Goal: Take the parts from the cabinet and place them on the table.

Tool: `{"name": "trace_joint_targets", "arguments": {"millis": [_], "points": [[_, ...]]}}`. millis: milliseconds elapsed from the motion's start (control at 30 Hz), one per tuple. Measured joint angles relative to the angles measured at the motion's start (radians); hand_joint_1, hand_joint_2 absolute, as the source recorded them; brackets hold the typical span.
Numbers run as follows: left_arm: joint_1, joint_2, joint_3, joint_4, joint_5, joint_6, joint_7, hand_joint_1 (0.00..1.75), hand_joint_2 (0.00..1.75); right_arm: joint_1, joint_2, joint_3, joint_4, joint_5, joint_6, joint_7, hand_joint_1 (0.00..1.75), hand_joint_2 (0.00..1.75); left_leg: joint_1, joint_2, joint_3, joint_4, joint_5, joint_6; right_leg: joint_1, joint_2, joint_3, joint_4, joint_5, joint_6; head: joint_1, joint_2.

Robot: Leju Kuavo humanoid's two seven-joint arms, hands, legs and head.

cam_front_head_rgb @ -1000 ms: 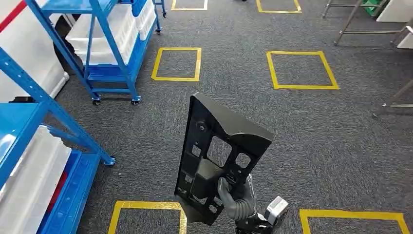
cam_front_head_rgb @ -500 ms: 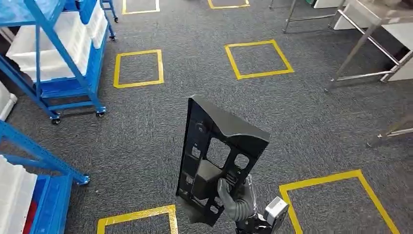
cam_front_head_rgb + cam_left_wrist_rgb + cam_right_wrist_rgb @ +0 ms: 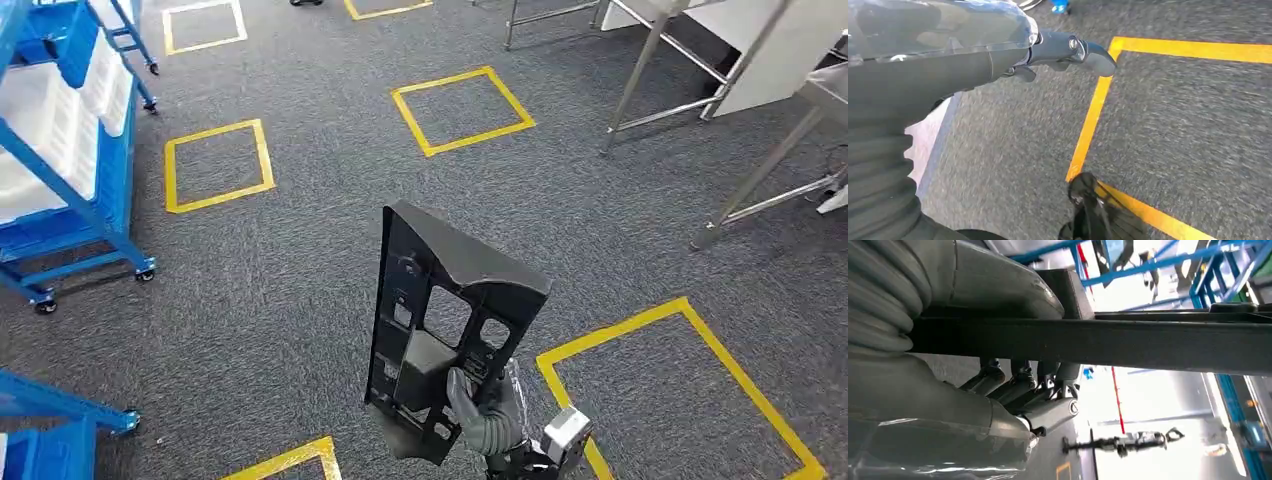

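- Low in the middle of the head view, the right hand (image 3: 487,413) comes up from below and holds a black plastic panel (image 3: 440,330) upright over the grey carpet (image 3: 300,300).
- Its grey thumb wraps over the panel's lower part, near the rectangular cut-outs; the panel's angled top edge leans slightly toward the robot's right.
- From the right wrist view, the right hand (image 3: 1013,385) has its dark fingers (image 3: 1020,382) curled together against one face of the panel (image 3: 1148,342), with the thick thumb on the other face, so the panel's edge is clamped between them.
- In the left wrist view, the left hand (image 3: 1058,50) hangs above the carpet (image 3: 1188,125) with nothing in it; a dark finger reaches forward, while other fingers are tucked under, and whether they are apart or together I cannot tell.
- Yellow tape squares (image 3: 462,109) mark the carpet around the panel.
- A blue wheeled rack (image 3: 70,150) with white bins stands far to the left.
- Metal table legs (image 3: 640,85) rise at the upper right.
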Motion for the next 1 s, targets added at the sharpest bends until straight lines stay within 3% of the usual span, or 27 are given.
{"name": "trace_joint_targets", "arguments": {"millis": [33,67,100,167,233,267,300,333,400,433,467,500,533,567,600,733,767,800,833,900,933,967,1000], "points": [[-0.001,0.001,0.0,0.0,-0.001,0.001,0.0,0.0,1.75,0.0,0.0,0.0,0.0,0.0,0.0,0.0,1.75,1.75,0.0,-0.016,0.042,-0.099,0.055,0.007,0.001,0.016,0.002,0.001,0.0,0.0,0.0,0.0],[0.0,0.002,0.0,0.0,-0.002,0.002,0.0,0.0,1.75,0.0,0.0,0.0,0.0,0.0,0.0,0.0,1.75,1.75,0.0,-0.055,0.079,-0.188,0.096,0.013,0.0,0.029,0.002,0.002,0.0,0.001,0.0,0.0],[0.0,0.006,0.0,0.0,-0.002,0.003,0.0,0.0,1.75,-0.001,0.0,0.0,0.0,0.0,0.0,0.0,1.75,1.75,0.0,-0.099,0.091,-0.218,0.082,0.018,0.003,0.039,-0.002,0.004,0.0,0.006,0.0,0.0],[-0.002,0.006,0.0,0.0,-0.002,0.005,0.0,0.0,1.75,0.0,0.0,0.0,0.0,0.002,0.001,0.0,1.75,1.75,-0.005,-0.083,0.093,-0.23,0.084,0.018,-0.007,0.062,-0.012,0.004,0.006,0.018,0.0,0.0],[-0.008,0.007,0.0,0.0,-0.002,0.005,0.0,0.0,1.75,0.004,0.0,-0.002,0.0,0.002,0.0,0.0,1.75,1.75,-0.005,-0.057,0.101,-0.243,0.093,0.027,-0.008,0.09,-0.017,-0.003,0.014,0.035,0.0,0.0],[-0.01,0.007,0.0,0.0,-0.002,0.005,0.001,0.0,1.75,0.006,0.0,-0.002,0.0,0.002,0.0,0.0,1.75,1.75,0.003,-0.038,0.107,-0.256,0.103,0.033,-0.007,0.042,-0.017,0.012,0.002,0.035,0.0,0.0],[-0.007,0.006,0.0,0.0,-0.002,0.005,0.0,0.0,1.75,0.004,-0.001,-0.003,0.0,0.002,0.0,0.0,1.75,1.75,0.001,-0.028,0.11,-0.262,0.105,0.039,-0.001,-0.02,-0.035,0.045,-0.027,0.038,0.001,0.0],[-0.005,0.006,0.0,0.0,-0.002,0.005,0.0,0.0,1.75,0.001,-0.001,-0.003,0.0,0.002,0.001,0.0,1.75,1.75,-0.001,-0.012,0.108,-0.262,0.105,0.041,-0.001,-0.051,-0.068,0.11,-0.068,0.042,0.0,0.0],[-0.002,0.007,0.0,0.0,-0.002,0.005,0.001,0.0,1.75,0.003,-0.001,-0.003,0.0,0.002,0.001,0.0,1.75,1.75,-0.003,0.023,0.106,-0.261,0.102,0.042,-0.009,-0.065,-0.151,0.278,-0.139,0.051,0.001,0.0],[-0.001,0.007,0.0,0.0,-0.008,0.005,0.003,0.0,1.75,0.004,-0.002,-0.003,0.0,0.002,0.001,0.0,1.75,1.75,-0.003,0.039,0.106,-0.261,0.101,0.041,-0.013,-0.066,-0.17,0.316,-0.142,0.055,0.001,0.0],[-0.002,0.007,0.0,0.0,-0.018,0.006,0.006,0.0,1.75,0.007,-0.003,-0.004,0.0,0.0,0.0,0.0,1.75,1.75,-0.002,0.054,0.107,-0.261,0.099,0.039,-0.018,-0.07,-0.163,0.302,-0.121,0.06,0.001,0.0],[-0.002,0.006,0.0,0.0,-0.029,0.008,0.01,0.0,1.75,0.008,-0.004,-0.004,0.0,-0.002,0.0,0.0,1.75,1.75,-0.001,0.068,0.109,-0.26,0.096,0.037,-0.021,-0.076,-0.133,0.244,-0.084,0.063,0.001,0.0],[-0.003,0.006,-0.002,0.0,-0.043,0.01,0.014,0.0,1.75,0.009,-0.004,-0.004,0.0,-0.006,-0.003,0.0,1.75,1.75,0.0,0.08,0.112,-0.258,0.092,0.033,-0.024,-0.091,-0.08,0.149,-0.039,0.065,0.001,0.0],[-0.003,0.006,-0.007,0.0,-0.062,0.015,0.016,0.0,1.75,0.009,-0.005,-0.005,-0.002,-0.011,-0.005,0.0,1.75,1.75,0.001,0.091,0.116,-0.253,0.086,0.026,-0.025,-0.124,-0.023,0.049,-0.002,0.066,0.001,0.0],[-0.002,0.007,-0.012,0.0,-0.081,0.02,0.018,0.0,1.75,0.009,-0.006,-0.005,-0.004,-0.017,-0.006,0.0,1.75,1.75,-0.004,0.099,0.118,-0.248,0.079,0.017,-0.014,-0.173,-0.004,0.008,-0.017,0.058,0.001,0.0],[-0.001,0.006,-0.036,0.0,-0.117,0.026,-0.04,0.0,1.75,0.013,-0.01,-0.015,-0.015,-0.037,-0.016,0.0,1.75,1.75,-0.006,0.14,0.13,-0.246,0.07,-0.004,-0.01,-0.118,-0.013,0.009,-0.009,0.032,0.0,0.0],[-0.001,0.007,-0.038,0.0,-0.109,0.015,-0.067,0.0,1.75,0.014,-0.013,-0.018,-0.018,-0.042,-0.014,0.0,1.75,1.75,0.001,0.122,0.127,-0.241,0.06,-0.014,-0.018,-0.105,-0.01,0.003,-0.005,0.022,0.0,0.0],[0.001,0.008,-0.037,0.0,-0.09,-0.01,-0.106,0.0,1.75,0.01,-0.015,-0.021,-0.017,-0.053,-0.007,0.0,1.75,1.75,0.002,0.066,0.119,-0.215,0.038,-0.016,-0.018,-0.093,-0.01,0.002,-0.003,0.017,0.0,0.0],[0.004,0.014,-0.035,0.0,-0.081,-0.039,-0.13,0.0,1.75,0.001,-0.016,-0.025,-0.016,-0.059,-0.002,0.0,1.75,1.75,0.004,0.029,0.09,-0.149,-0.004,-0.016,-0.018,-0.083,-0.013,0.002,-0.002,0.011,0.0,0.0],[0.005,0.024,-0.035,0.0,-0.082,-0.103,-0.12,0.0,1.75,-0.008,-0.017,-0.04,-0.014,-0.064,0.0,0.0,1.75,1.75,0.004,0.007,0.005,0.026,-0.08,-0.017,-0.013,-0.055,-0.015,0.003,0.0,0.007,0.0,0.0],[0.004,0.03,-0.035,0.0,-0.085,-0.123,-0.106,0.0,1.75,-0.006,-0.018,-0.05,-0.014,-0.066,-0.001,0.0,1.75,1.75,0.004,0.006,-0.03,0.092,-0.092,-0.015,-0.01,-0.039,-0.015,0.004,0.001,0.006,0.0,0.0],[0.004,0.038,-0.035,0.0,-0.093,-0.146,-0.086,0.0,1.75,-0.002,-0.021,-0.068,-0.014,-0.067,-0.002,0.0,1.75,1.75,0.004,0.006,-0.036,0.094,-0.075,-0.012,-0.008,-0.025,-0.014,0.005,0.001,0.006,0.0,0.0],[0.003,0.045,-0.035,0.0,-0.097,-0.164,-0.067,0.0,1.75,0.002,-0.026,-0.085,-0.017,-0.069,-0.002,0.0,1.75,1.75,0.003,0.004,-0.02,0.05,-0.037,-0.007,-0.007,-0.01,-0.013,0.006,0.001,0.006,0.0,0.0]]}}
